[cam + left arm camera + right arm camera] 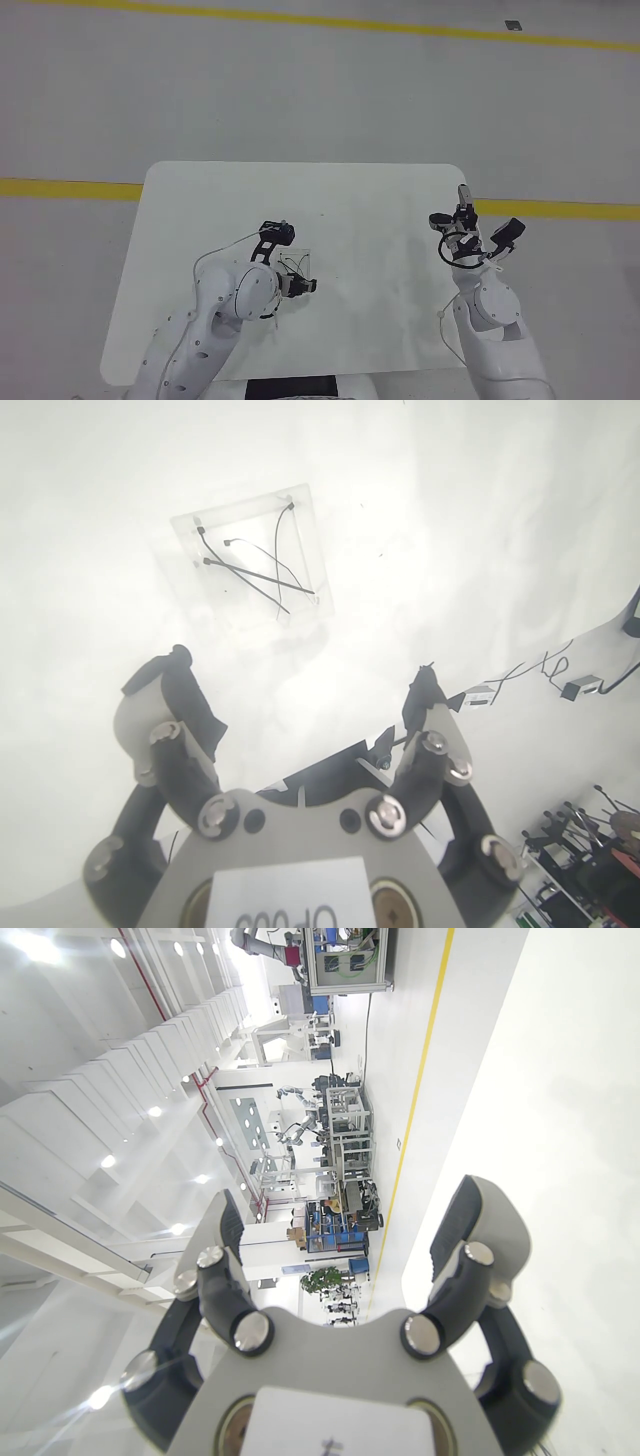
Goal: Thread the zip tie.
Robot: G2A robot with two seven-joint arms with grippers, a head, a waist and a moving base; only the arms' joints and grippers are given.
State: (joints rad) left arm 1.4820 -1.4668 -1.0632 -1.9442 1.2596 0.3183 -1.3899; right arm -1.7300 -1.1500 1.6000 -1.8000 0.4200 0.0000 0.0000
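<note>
The black zip ties (pixel 260 576) lie crossed in a clear tray (pixel 240 507) on the desk (pixel 380 200), just ahead of the left tool (pixel 300 665), spread wide and empty, far nearer than the right tool (pixel 345 1208), also spread, by the desk's edge.

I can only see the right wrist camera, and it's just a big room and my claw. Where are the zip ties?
Observer: The zip ties lie in a clear tray on the white table. I count four black ones, crossing each other.
Operator: Is the other claw holding one?
Observer: No. The left claw is open and empty, near the tray.
Operator: And where's mine?
Observer: In the top view, the right claw is at the table's right edge, well apart from the tray.
</note>
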